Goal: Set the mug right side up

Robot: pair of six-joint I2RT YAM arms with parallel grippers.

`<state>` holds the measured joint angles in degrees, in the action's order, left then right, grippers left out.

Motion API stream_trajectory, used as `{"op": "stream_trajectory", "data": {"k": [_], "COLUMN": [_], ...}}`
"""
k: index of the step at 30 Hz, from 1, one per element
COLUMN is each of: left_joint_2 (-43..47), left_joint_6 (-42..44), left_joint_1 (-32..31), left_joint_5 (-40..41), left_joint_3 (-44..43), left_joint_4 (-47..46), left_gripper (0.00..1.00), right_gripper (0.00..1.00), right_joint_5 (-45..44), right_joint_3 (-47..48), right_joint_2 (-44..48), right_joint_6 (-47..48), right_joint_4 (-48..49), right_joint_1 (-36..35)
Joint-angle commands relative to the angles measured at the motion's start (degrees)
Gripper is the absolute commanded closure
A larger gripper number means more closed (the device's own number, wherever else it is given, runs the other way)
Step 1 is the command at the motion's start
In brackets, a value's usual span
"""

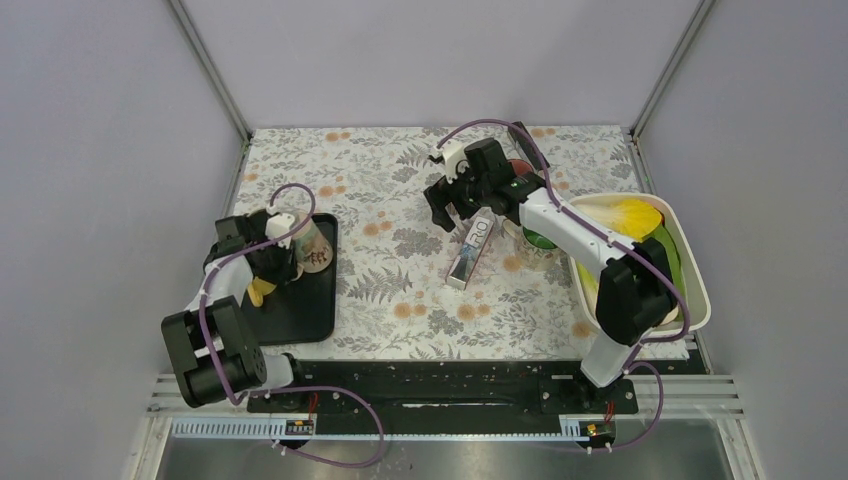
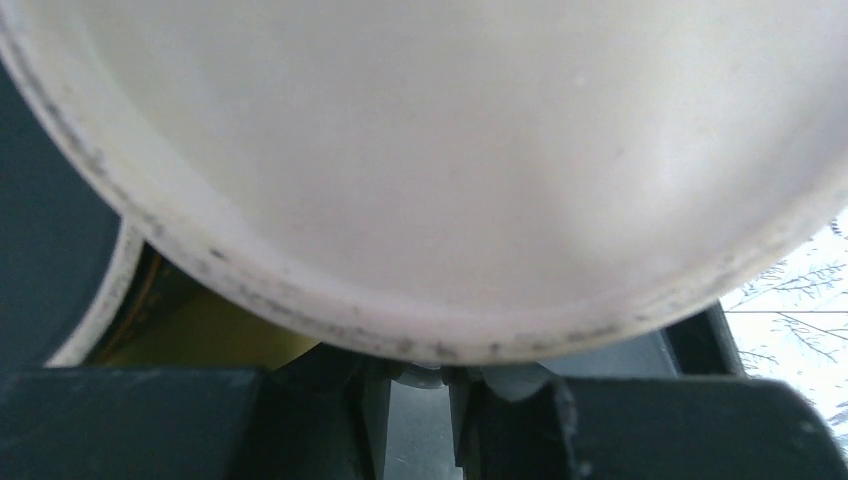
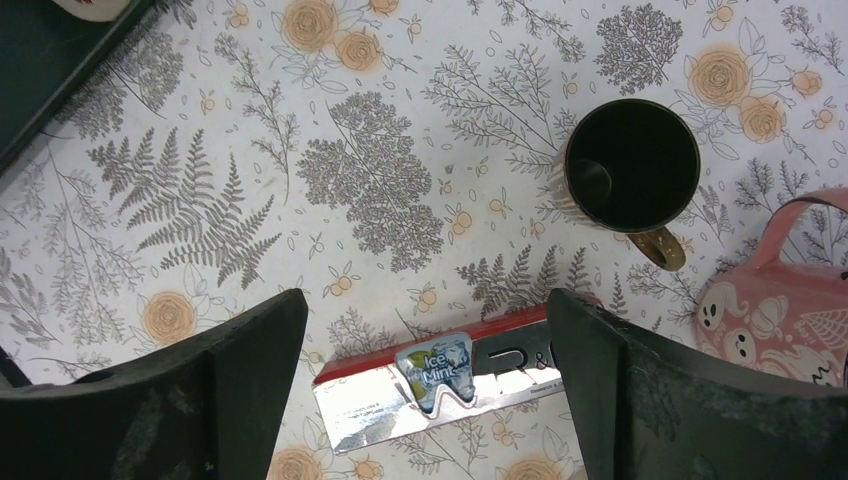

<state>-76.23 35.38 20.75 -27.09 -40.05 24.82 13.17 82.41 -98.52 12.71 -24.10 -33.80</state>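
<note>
On the black tray (image 1: pixel 300 310) at the left, a pale patterned mug (image 1: pixel 313 245) lies tilted on its side, its base turned to the right. My left gripper (image 1: pixel 288 258) is at its mouth. In the left wrist view the mug's white inside (image 2: pixel 450 140) fills the frame, and my left gripper (image 2: pixel 430 385) is shut on the handle, both fingers outside the mug. My right gripper (image 1: pixel 455 205) hangs open over the middle of the table, nothing between its fingers (image 3: pixel 240 370).
A toothpaste box (image 3: pixel 440 375) lies under the right gripper. An upright black mug (image 3: pixel 632 165) and a pink patterned thing (image 3: pixel 790 310) stand beyond it. A white basin (image 1: pixel 690 270) with yellow and green items sits at the right. Something yellow (image 1: pixel 262 290) lies on the tray.
</note>
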Motion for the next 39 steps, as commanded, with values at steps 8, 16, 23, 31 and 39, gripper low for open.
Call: {"op": "stream_trajectory", "data": {"k": [8, 16, 23, 31, 39], "left_joint_2": [9.7, 14.4, 20.2, 20.9, 20.0], "left_joint_6": [-12.9, -17.5, -24.3, -28.3, -30.4], "left_joint_1": [-0.8, -3.5, -7.7, -14.7, -20.3], "left_joint_5": [-9.6, -12.1, -18.9, -22.0, -25.3], "left_joint_3": [-4.5, -6.9, -15.4, -19.8, -20.5], "left_joint_4": [1.9, 2.3, 5.6, 7.2, 5.7], "left_gripper": [1.0, 1.0, 1.0, 1.0, 1.0], "right_gripper": [0.01, 0.02, 0.01, 0.02, 0.19], "right_joint_5": [14.6, 16.4, 12.9, 15.4, 21.7], "right_joint_3": [-10.1, -21.2, -20.4, -15.1, -10.5], "right_joint_2": [6.8, 3.4, -1.6, -3.7, -7.3], "right_joint_6": [-26.4, -52.7, -62.3, -67.9, -77.7], "right_joint_4": [24.1, 55.8, 66.3, 76.8, 89.8], "right_joint_1": [-1.9, -4.9, -8.8, -10.2, -10.9]}}
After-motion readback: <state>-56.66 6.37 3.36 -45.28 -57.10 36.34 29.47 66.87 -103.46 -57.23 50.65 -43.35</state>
